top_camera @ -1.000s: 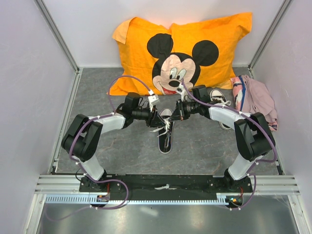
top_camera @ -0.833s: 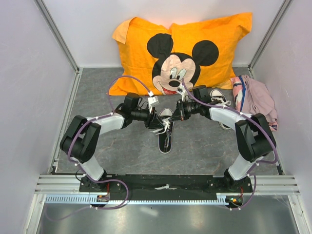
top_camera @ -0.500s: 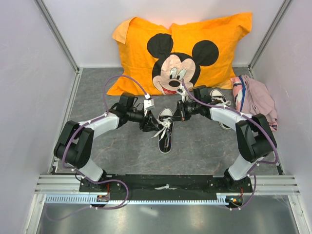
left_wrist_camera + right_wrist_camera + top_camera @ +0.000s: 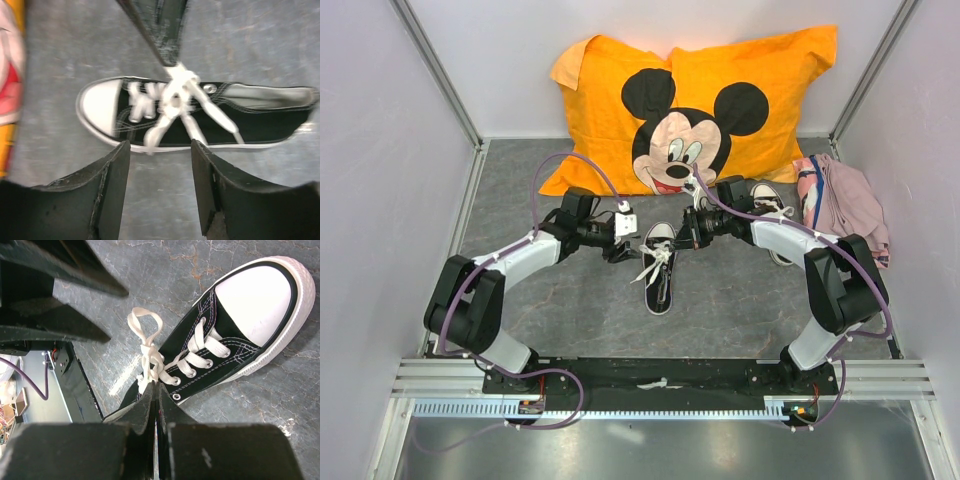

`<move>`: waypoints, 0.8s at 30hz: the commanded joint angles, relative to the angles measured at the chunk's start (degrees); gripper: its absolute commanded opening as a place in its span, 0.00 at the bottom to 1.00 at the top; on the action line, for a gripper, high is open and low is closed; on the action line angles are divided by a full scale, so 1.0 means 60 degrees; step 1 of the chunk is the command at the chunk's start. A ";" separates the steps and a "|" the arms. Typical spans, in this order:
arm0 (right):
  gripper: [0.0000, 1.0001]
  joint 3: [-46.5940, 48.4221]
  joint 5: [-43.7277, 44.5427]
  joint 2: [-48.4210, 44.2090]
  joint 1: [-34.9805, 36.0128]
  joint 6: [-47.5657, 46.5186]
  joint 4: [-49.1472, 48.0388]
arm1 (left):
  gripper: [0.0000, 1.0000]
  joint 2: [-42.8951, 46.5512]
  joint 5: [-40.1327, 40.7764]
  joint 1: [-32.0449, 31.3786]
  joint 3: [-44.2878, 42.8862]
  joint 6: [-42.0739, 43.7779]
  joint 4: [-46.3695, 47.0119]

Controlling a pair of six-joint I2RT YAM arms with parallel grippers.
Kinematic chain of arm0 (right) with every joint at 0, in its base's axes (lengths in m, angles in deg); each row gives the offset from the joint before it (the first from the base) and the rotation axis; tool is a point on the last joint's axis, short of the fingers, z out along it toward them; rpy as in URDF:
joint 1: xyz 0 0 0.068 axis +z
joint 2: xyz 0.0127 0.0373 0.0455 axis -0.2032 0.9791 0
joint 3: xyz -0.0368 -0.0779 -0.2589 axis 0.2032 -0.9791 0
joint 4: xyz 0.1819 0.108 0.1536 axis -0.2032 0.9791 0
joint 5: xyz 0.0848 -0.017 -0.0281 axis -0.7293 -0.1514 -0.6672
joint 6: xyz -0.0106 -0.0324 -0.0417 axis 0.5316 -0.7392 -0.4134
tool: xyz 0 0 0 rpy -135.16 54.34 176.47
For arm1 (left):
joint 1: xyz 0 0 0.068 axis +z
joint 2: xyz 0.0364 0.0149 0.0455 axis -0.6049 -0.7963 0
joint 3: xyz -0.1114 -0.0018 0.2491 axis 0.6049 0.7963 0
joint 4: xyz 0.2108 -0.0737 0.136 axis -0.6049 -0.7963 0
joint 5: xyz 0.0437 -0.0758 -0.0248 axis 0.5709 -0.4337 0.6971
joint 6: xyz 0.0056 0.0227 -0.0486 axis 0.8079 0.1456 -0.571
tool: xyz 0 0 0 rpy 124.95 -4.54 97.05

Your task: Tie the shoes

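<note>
On the grey floor (image 4: 570, 300), two sneakers (image 4: 658, 285) (image 4: 767, 196), one pillow (image 4: 600, 80).

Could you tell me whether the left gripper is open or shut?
Open: the left gripper has its fingers well apart, with nothing held between them.

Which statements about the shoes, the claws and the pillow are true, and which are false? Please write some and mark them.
1. The left claw is open and empty. True.
2. The right claw is open. False: it is shut on a lace.
3. The middle shoe lies on the pillow. False: it lies on the table, in front of the pillow.
4. A second shoe lies beside the right arm. True.
</note>
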 commanded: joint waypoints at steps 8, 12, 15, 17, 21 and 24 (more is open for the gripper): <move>0.00 0.0031 0.0034 -0.0371 -0.0019 -0.0303 0.0123 | 0.57 -0.0486 0.0824 -0.0682 -0.0525 0.2165 0.0694; 0.00 0.0046 0.0049 -0.0371 -0.0034 -0.0289 0.0124 | 0.57 -0.0676 0.1072 -0.0975 -0.0541 0.2486 0.0372; 0.00 0.0061 0.0063 -0.0371 -0.0019 -0.0332 0.0153 | 0.57 -0.0866 0.1336 -0.1210 -0.0657 0.2663 0.0226; 0.00 0.0090 0.0078 -0.0357 -0.0019 -0.0347 0.0211 | 0.53 -0.1057 0.1513 -0.1312 -0.0774 0.2751 0.0153; 0.00 0.0134 0.0136 -0.0371 -0.0034 -0.0479 0.0401 | 0.44 -0.1292 0.1761 -0.1312 -0.0950 0.2707 -0.0008; 0.00 0.0134 0.0151 -0.0386 -0.0063 -0.0581 0.0533 | 0.44 -0.1307 0.1864 -0.1312 -0.0921 0.2970 -0.0169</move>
